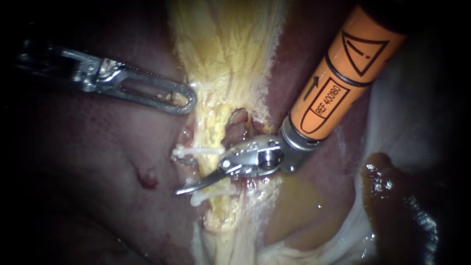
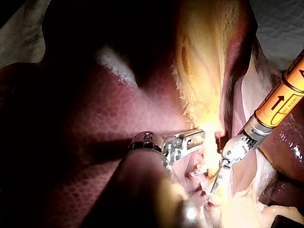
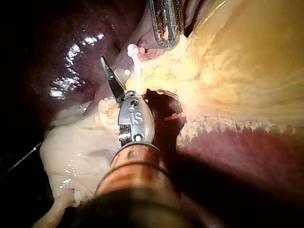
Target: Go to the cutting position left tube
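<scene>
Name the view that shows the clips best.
Endoscope view: the upper clip and lower clip both show nearly whole, in even light. Left wrist view loses them in glare; right wrist view shows only one clearly.

Lighting is one hard spot, hot at centre. The endoscope view falls to black from 7 through 11 o'clock and again at 1. Left wrist view: woven grey-blue cloth (image 2: 280, 21) and a beige cloth (image 2: 21, 33) lie in the far background, dimly lit.

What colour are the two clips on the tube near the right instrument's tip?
White; the clips show best in the endoscope view.
</scene>
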Motion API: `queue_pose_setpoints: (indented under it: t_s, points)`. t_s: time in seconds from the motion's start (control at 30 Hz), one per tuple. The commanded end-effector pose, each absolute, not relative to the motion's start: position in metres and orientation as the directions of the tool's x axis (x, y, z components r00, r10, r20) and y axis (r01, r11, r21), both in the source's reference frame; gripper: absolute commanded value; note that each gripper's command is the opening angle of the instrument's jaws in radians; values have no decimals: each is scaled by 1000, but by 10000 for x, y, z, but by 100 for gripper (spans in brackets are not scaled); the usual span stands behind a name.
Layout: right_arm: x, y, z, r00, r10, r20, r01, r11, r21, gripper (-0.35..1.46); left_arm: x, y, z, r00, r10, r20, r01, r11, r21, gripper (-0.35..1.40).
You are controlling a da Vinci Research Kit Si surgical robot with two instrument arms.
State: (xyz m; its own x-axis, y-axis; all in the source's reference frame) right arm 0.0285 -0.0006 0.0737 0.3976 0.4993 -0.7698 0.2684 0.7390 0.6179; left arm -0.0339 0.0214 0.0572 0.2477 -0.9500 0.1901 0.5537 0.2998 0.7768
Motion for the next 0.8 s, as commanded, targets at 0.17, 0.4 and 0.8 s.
queue_pose_setpoints:
  t_s: [0.17, 0.4, 0.8]
  points:
    - [283, -13, 724, 389, 492, -779, 320, 721, 615, 140, -337, 215, 573, 249, -950, 190, 552, 300, 778, -35]
    - [285, -20, 705, 367, 498, -786, 354, 707, 613, 140, -334, 216, 576, 248, -950, 192, 553, 301, 777, -35]
    - [283, -11, 684, 327, 530, -783, 362, 695, 621, 140, -334, 217, 577, 249, -949, 192, 553, 302, 777, -35]
